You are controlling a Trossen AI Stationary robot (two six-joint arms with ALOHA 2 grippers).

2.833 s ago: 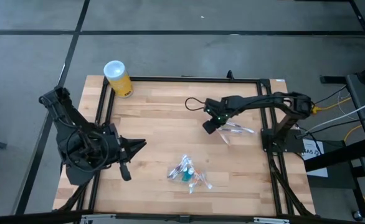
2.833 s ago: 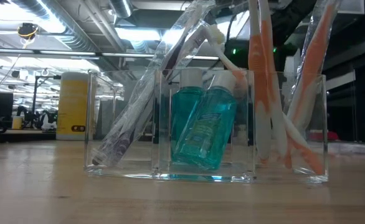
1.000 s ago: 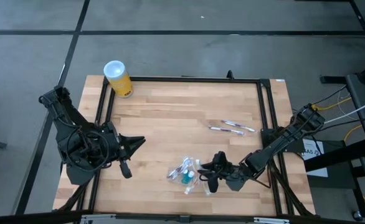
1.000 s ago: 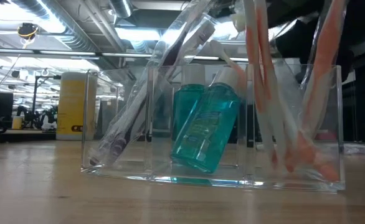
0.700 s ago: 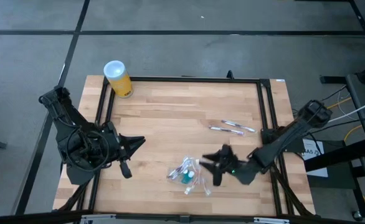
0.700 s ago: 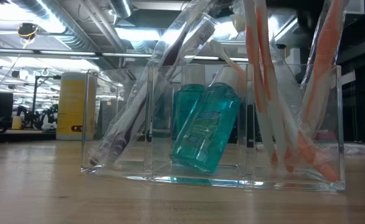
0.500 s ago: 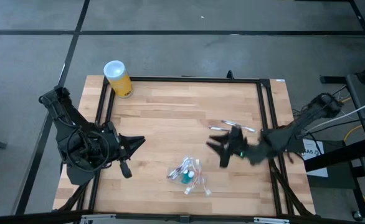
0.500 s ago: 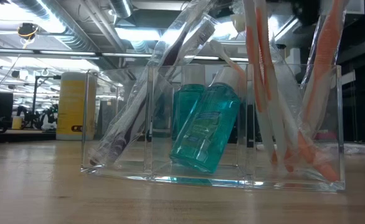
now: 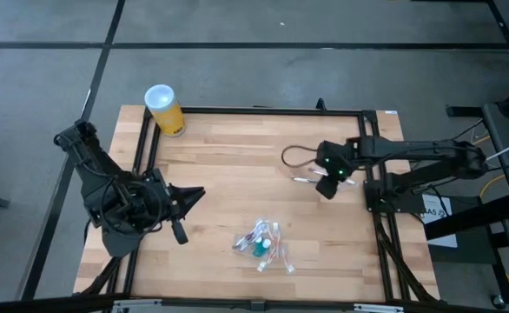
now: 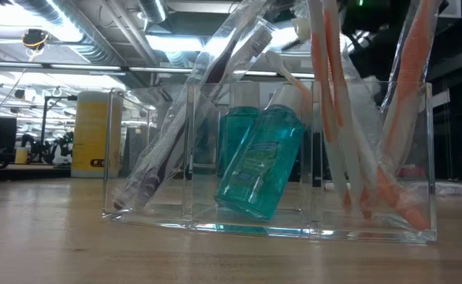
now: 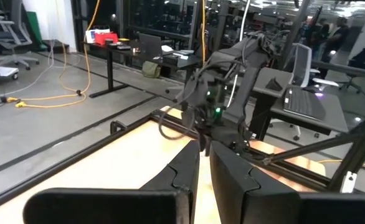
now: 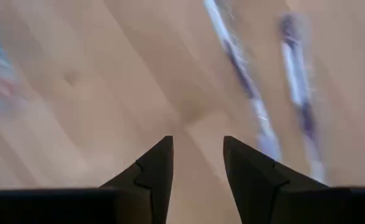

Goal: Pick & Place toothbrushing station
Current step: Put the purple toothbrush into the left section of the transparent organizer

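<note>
A clear plastic holder [image 10: 266, 158] stands on the table near its front edge [image 9: 261, 243]. In it a purple-ended toothbrush [image 10: 176, 142] leans in one end compartment, teal bottles [image 10: 258, 162] in the middle one, and orange-ended toothbrushes [image 10: 349, 134] in the other end one. Two loose purple-ended toothbrushes [image 12: 245, 81] lie flat on the wood at the right [image 9: 300, 180]. My right gripper [image 12: 198, 149] hovers open well above the wood beside them [image 9: 326, 187], touching nothing. My left gripper [image 9: 198, 195] waits shut at the table's left, its fingers [image 11: 204, 165] close together with nothing between them.
A yellow canister [image 9: 164, 109] with a white lid stands at the far left corner. A black frame rail [image 9: 372, 165] runs along the table's right side beside my right arm. Bare wood lies between the holder and the loose toothbrushes.
My right gripper has left the holder's right side near the front edge and swung toward the far edge, ending over the two loose toothbrushes; it has turned about on the way. The holder and its contents have shifted slightly.
</note>
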